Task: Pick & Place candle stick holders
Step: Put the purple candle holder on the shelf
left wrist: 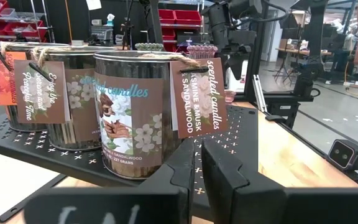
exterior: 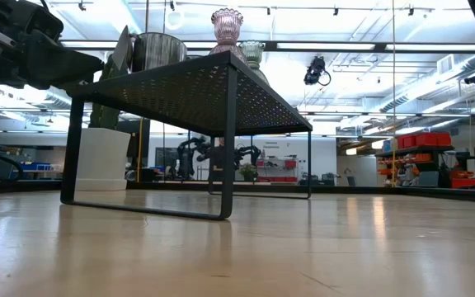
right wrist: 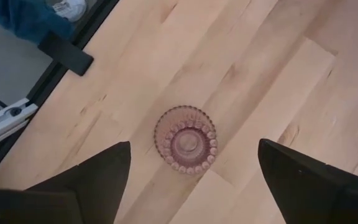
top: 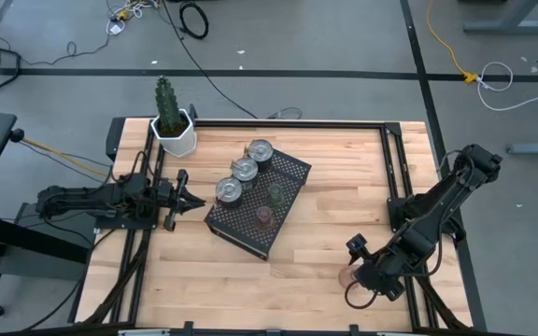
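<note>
While the right gripper (right wrist: pixel 188 171) hangs with fingers apart above the pink glass holder (right wrist: pixel 186 140) standing on the table (right wrist: pixel 278 81) near its right front corner, centre your descent, then close gently.

Around my light wooden butcher-block table (top: pixel 325 233) lies a grey concrete floor (top: pixel 325 37), crossed by dark tape lines (top: pixel 250 73) and strewn with loose black cables (top: pixel 194 19) and a yellow cord (top: pixel 442 37). Looking level across the tabletop, I see a large open workshop with a white ceiling hung with long bright strip lights (exterior: pixel 369 48). Red storage bins (exterior: pixel 423 140) sit on shelving at the far right; more red bins (left wrist: pixel 179 15) show behind, though what they hold I cannot make out.
</note>
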Robot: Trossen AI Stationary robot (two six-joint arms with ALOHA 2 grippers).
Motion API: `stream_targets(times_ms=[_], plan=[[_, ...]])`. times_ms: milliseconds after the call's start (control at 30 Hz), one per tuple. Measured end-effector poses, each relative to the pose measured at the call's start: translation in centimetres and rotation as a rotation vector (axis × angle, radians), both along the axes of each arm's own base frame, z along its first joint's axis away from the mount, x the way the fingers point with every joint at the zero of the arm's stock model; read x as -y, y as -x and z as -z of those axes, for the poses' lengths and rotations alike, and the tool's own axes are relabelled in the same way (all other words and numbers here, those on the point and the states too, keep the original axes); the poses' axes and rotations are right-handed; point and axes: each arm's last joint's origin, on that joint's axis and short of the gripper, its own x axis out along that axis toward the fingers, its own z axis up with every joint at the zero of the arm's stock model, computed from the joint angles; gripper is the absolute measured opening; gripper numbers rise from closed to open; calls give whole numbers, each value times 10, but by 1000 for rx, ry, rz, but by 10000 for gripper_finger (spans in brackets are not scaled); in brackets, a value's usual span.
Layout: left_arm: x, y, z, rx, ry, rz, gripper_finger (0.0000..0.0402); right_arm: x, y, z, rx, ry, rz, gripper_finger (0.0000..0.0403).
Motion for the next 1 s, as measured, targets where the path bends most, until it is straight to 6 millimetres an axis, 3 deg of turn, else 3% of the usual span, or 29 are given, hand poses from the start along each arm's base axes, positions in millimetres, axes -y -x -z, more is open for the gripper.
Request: stream_targets(times_ms=[433, 1000], plan=[[0, 0, 0, 0, 0, 0, 34, 2, 3, 1, -47, 4, 16, 389], [0, 0, 0, 0, 0, 0, 34, 1, 2, 4, -56, 10, 12, 391]])
